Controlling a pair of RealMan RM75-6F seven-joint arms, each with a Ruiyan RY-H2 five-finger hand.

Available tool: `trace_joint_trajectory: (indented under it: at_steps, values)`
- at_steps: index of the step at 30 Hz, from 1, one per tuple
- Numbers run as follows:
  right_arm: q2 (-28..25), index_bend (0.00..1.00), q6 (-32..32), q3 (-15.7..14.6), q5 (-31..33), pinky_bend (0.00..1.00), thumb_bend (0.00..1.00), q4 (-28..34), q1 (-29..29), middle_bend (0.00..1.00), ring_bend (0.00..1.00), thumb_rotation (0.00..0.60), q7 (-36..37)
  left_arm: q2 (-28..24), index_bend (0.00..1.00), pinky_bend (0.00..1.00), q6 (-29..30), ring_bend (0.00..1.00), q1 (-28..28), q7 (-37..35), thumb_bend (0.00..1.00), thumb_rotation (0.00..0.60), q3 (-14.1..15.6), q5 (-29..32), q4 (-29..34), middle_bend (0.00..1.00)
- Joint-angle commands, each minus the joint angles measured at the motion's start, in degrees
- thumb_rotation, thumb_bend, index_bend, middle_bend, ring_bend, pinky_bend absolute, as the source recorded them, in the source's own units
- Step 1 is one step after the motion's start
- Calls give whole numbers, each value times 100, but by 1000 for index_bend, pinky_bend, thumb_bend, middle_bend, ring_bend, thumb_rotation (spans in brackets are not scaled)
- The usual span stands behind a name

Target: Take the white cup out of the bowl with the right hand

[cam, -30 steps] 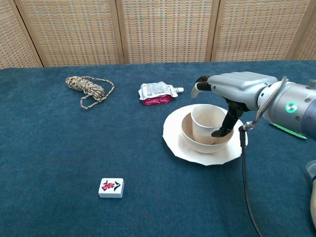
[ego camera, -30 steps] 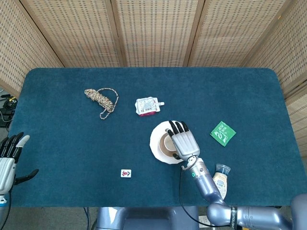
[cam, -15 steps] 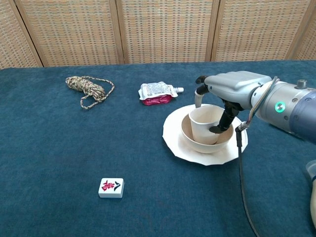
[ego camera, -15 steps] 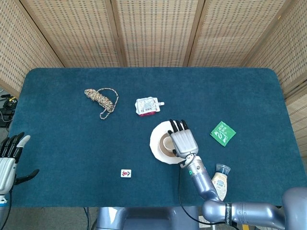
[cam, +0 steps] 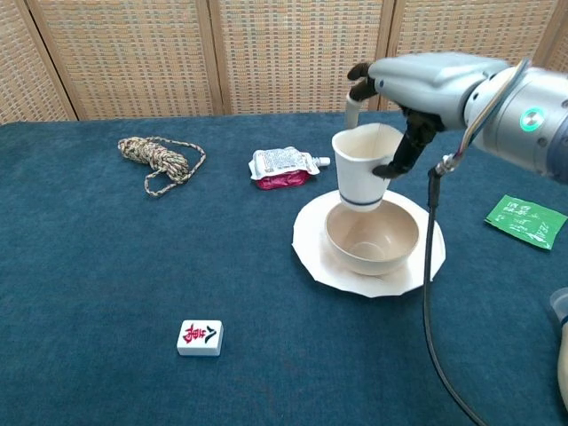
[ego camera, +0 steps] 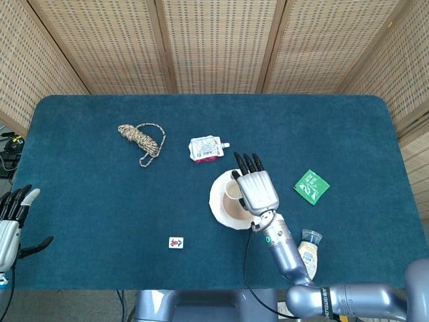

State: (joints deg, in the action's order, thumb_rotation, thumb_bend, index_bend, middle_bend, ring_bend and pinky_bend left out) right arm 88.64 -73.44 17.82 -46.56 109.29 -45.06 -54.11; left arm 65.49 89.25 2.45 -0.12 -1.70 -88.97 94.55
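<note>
My right hand [cam: 424, 82] grips the white cup [cam: 359, 167] by its sides and holds it in the air above the beige bowl [cam: 372, 238]. The cup has a blue band near its base and hangs clear of the bowl. The bowl sits on a white plate [cam: 311, 248]. In the head view the right hand [ego camera: 257, 189] covers part of the cup [ego camera: 232, 190] and part of the plate [ego camera: 216, 200]. My left hand [ego camera: 10, 225] rests open at the table's left edge, far from everything.
A coiled rope [cam: 158, 157] lies at the back left, a red and white pouch [cam: 282, 167] behind the plate, a green packet [cam: 525, 219] to the right, and a small white tile [cam: 200, 337] near the front. A small bottle [ego camera: 308, 251] lies at the front right edge.
The right hand closed around the cup and lifted it straight up out of the bowl. The left hand has not moved.
</note>
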Motion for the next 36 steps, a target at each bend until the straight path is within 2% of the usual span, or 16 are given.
trace_joint_trajectory:
  at_steps: [1,4,8,12,22,26,31,36]
  values:
    - [-287,423,-259,154,-204,60,444,108,76,63,0,600,136,1,0,0,15,0,-7,8,24,600,-5,6,8,0]
    - [-476,421,-327,149,-195,60,435,-47,222,59,0,600,412,0,0,0,46,0,-16,27,24,600,2,-27,19,0]
    - [-561,415,-142,-126,-111,60,430,-814,515,52,0,600,986,-6,0,0,106,0,-41,52,25,600,25,-87,48,0]
    - [-494,415,121,-282,-26,60,429,-1412,673,52,0,600,1460,3,0,0,108,0,-44,88,25,600,35,-101,50,0]
    - [-208,416,542,-405,3,60,399,-2470,785,52,0,600,2074,60,0,0,9,0,-6,215,24,600,28,-42,37,0]
    - [-130,409,629,-433,4,58,366,-2611,808,42,0,600,2159,62,0,0,12,0,-6,218,24,600,18,-24,35,0]
    - [-108,348,665,-505,-6,51,312,-2567,833,6,0,600,2094,56,0,0,18,0,-9,216,24,600,24,-36,40,0]
    - [-196,176,526,-534,5,18,250,-2342,858,0,0,600,1863,42,0,0,40,0,-18,182,25,600,15,-27,40,0]
